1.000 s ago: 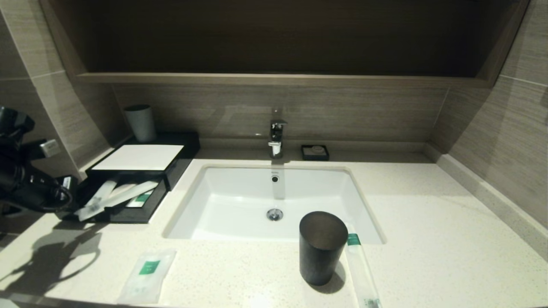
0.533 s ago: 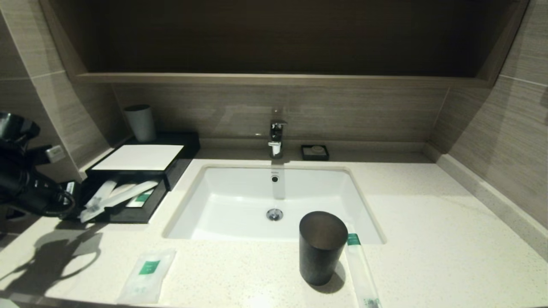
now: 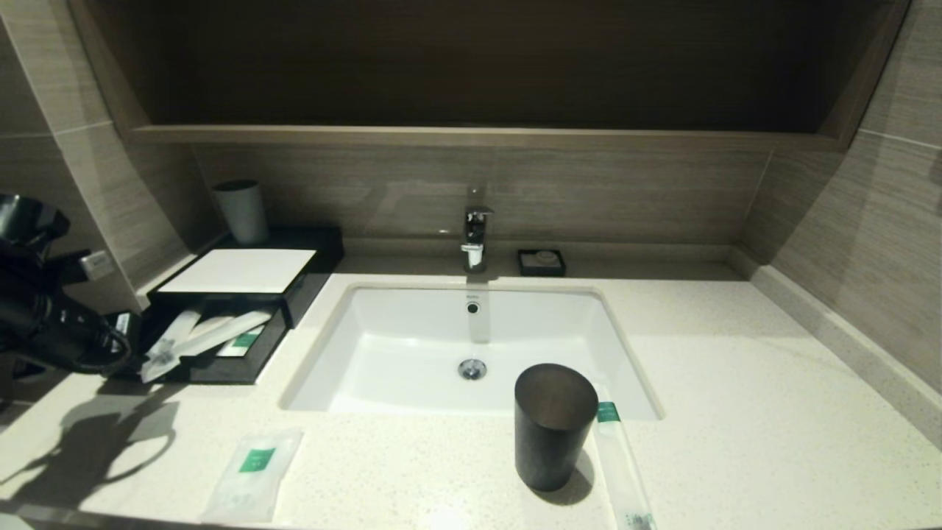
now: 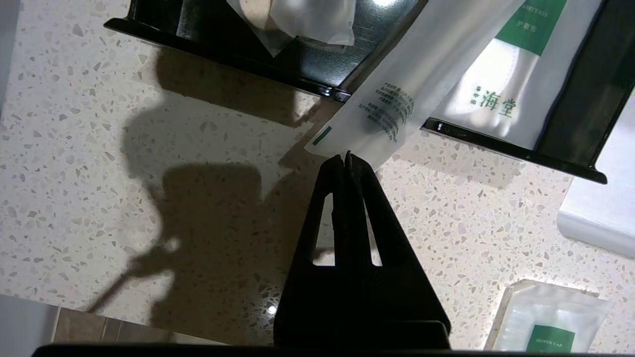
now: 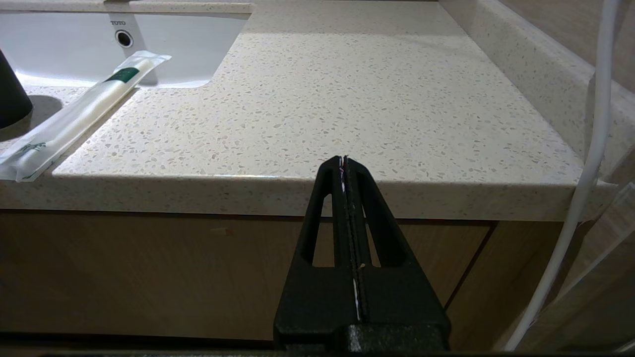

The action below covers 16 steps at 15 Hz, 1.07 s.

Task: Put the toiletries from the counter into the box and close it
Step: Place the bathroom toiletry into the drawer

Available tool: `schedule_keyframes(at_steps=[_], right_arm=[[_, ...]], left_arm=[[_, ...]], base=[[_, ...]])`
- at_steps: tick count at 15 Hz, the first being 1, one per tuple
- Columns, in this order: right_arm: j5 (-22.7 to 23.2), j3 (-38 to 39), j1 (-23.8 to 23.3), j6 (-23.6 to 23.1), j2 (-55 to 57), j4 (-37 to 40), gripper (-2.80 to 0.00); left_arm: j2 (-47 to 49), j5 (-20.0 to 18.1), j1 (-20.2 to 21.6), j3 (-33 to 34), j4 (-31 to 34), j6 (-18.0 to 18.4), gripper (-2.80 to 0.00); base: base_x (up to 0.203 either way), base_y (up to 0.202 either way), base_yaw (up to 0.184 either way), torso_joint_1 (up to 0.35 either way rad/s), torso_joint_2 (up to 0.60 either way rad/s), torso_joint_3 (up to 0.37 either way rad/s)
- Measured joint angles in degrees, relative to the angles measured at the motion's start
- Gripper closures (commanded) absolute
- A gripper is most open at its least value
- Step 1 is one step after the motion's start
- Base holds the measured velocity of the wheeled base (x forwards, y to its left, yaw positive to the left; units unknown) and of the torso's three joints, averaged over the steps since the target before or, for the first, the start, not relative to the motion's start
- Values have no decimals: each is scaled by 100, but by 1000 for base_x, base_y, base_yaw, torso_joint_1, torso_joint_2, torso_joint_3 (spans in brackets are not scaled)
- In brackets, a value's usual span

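A flat sachet [image 3: 252,475] and a long sachet [image 3: 622,471] beside a dark cup [image 3: 552,425] lie at the near edge of the desk [image 3: 736,412]. Farther back on the left, the box [image 3: 243,294] has its drawer open with sachets inside, one [image 3: 165,347] overhanging the rim. The left hand [image 4: 346,157], fingers together and empty, hovers at that sachet's tip; the right hand [image 5: 344,159], also pressed together, hangs below the desk edge.

dark cup [image 3: 553,425] upright near sink front edge. grey cup [image 3: 241,210] at back left corner. faucet [image 3: 475,234] behind basin, soap dish [image 3: 542,262] just right of it.
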Motion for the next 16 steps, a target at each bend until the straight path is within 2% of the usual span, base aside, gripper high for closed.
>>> schedule_keyframes(at_steps=[4, 10, 16], right_arm=[[-2, 0, 0, 0, 0, 0, 0], [-2, 0, 0, 3, 0, 0, 0], [-2, 0, 0, 0, 0, 0, 0]], left_arm=[[-120, -194, -89, 12, 89, -29, 0], [-466, -171, -50, 56, 245, 4, 0], [-203, -138, 55, 17, 166, 41, 0]], base=[[0, 0, 0, 0, 0, 0], [0, 0, 0, 0, 0, 0], [0, 0, 0, 0, 0, 0]])
